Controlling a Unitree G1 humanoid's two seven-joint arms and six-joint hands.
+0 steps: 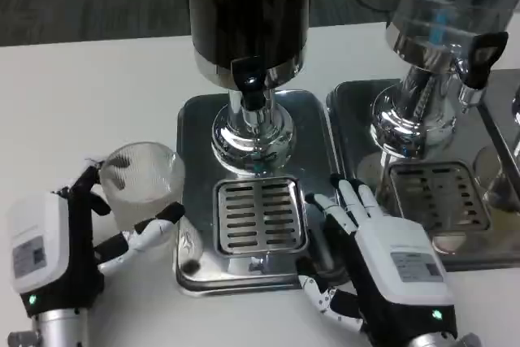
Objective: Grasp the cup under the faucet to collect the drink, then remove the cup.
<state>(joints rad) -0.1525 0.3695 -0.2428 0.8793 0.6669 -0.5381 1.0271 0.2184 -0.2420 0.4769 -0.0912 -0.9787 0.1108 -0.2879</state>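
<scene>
Left robot hand (57, 253) wraps the cup (142, 188): a black-tipped finger against the upper left wall near the rim, white-and-black thumb (146, 233) curled around the near wall, so the cup sits gripped between them. The cup is clear, ribbed glass or plastic, round, upright and apparently empty; it stands on the white desk (89, 95) just ahead of that robot hand's palm, beside the left edge of the chrome tray (195, 119), not yet over it. Judging by the task, the grip is side-on so the mouth stays open to the spout. Ahead and to the right of the holding hand, the black faucet (249, 79) hangs from the dark cylindrical dispenser (248, 6), with the slotted drip grate (260, 215) beneath it; the cup has to travel rightward onto that grate. Right robot hand (378, 258) lies flat, palm down, fingers spread and holding nothing, resting on the right rim of the tray, likely waiting or steadying the base. Just beyond its fingertips stands a second dispenser (443, 30), polished metal with its own black tap and grate. All metal surfaces are mirror-bright and smooth; the desk is matte.
</scene>
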